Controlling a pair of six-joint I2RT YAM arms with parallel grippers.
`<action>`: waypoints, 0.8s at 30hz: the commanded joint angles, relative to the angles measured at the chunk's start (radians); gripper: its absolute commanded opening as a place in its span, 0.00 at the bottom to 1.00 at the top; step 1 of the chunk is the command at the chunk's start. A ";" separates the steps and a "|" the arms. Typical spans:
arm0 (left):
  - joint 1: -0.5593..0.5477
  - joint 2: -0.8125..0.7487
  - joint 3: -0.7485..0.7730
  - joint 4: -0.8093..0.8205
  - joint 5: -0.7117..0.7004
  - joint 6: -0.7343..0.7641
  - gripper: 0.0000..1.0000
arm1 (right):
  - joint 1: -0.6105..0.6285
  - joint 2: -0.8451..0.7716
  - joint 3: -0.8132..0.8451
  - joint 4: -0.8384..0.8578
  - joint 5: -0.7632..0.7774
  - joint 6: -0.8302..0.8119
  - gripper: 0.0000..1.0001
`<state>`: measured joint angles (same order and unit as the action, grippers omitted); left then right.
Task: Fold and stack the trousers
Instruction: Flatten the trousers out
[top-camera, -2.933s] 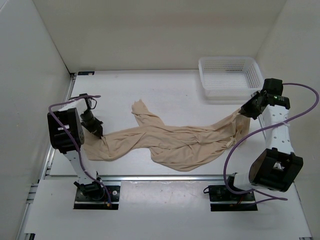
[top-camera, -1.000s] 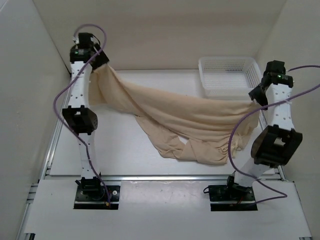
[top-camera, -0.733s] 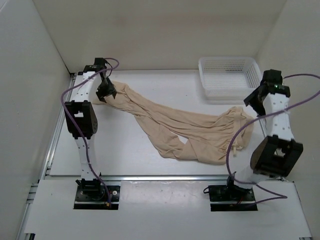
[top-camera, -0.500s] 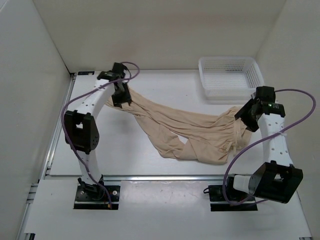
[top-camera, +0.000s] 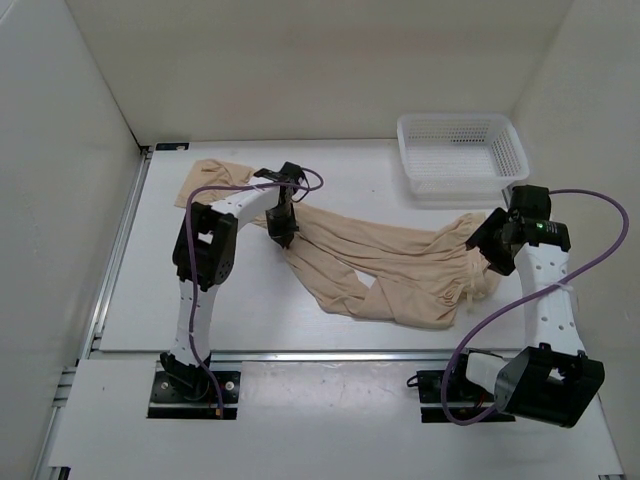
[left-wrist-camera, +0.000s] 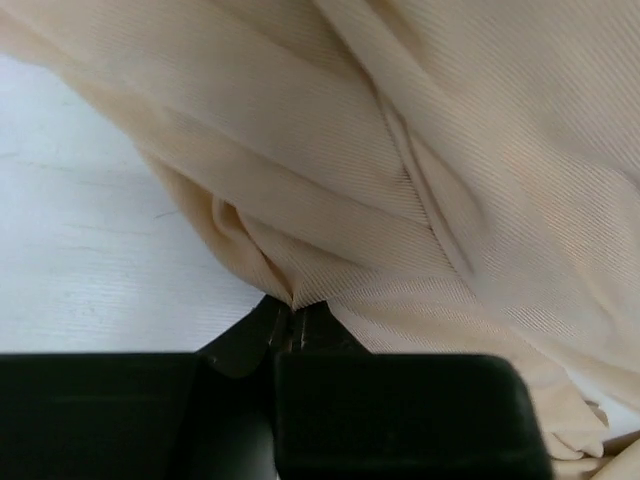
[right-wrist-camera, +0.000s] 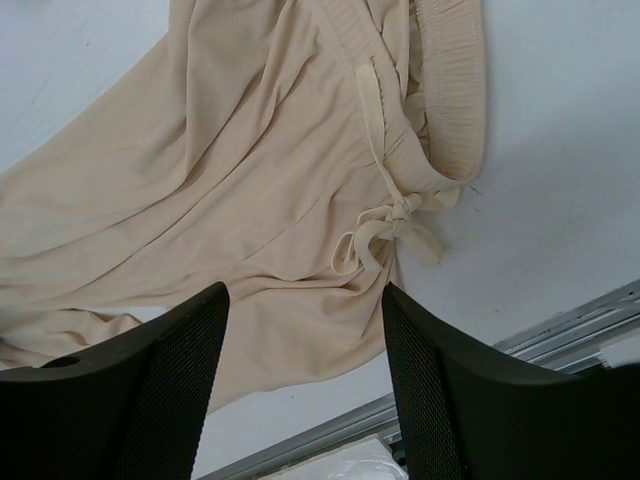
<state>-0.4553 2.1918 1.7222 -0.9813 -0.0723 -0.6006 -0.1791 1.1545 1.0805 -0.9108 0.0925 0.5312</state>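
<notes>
Trousers (top-camera: 385, 275) lie crumpled and twisted mid-table (top-camera: 250, 315), waistband (right-wrist-camera: 450, 150) at the right, one leg end (top-camera: 215, 170) far left. Your left gripper (top-camera: 283, 230) is clamped on a thin leg fold. Your right gripper (top-camera: 488, 248) gapes over the waistband, holding nothing. Pull now and that small pinch may slip, or the twisted legs may bunch worse.

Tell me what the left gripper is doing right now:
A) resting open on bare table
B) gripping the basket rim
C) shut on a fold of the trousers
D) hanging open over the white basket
C: in the left wrist view the left gripper has its jaws together, with a fold of the trousers pinched at the tips.
</notes>
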 joint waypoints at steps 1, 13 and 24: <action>0.003 -0.050 0.023 -0.035 -0.104 -0.025 0.10 | 0.000 -0.021 0.012 -0.005 -0.023 -0.025 0.68; 0.003 -0.716 -0.132 -0.306 -0.052 0.014 0.10 | 0.000 -0.030 0.009 0.006 -0.023 -0.043 0.68; 0.188 -0.207 0.358 -0.398 -0.104 0.093 1.00 | 0.000 -0.064 0.042 0.006 -0.079 -0.053 0.71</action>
<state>-0.3439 1.9015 2.0876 -1.2625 -0.1936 -0.5125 -0.1791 1.1316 1.0832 -0.9096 0.0456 0.5003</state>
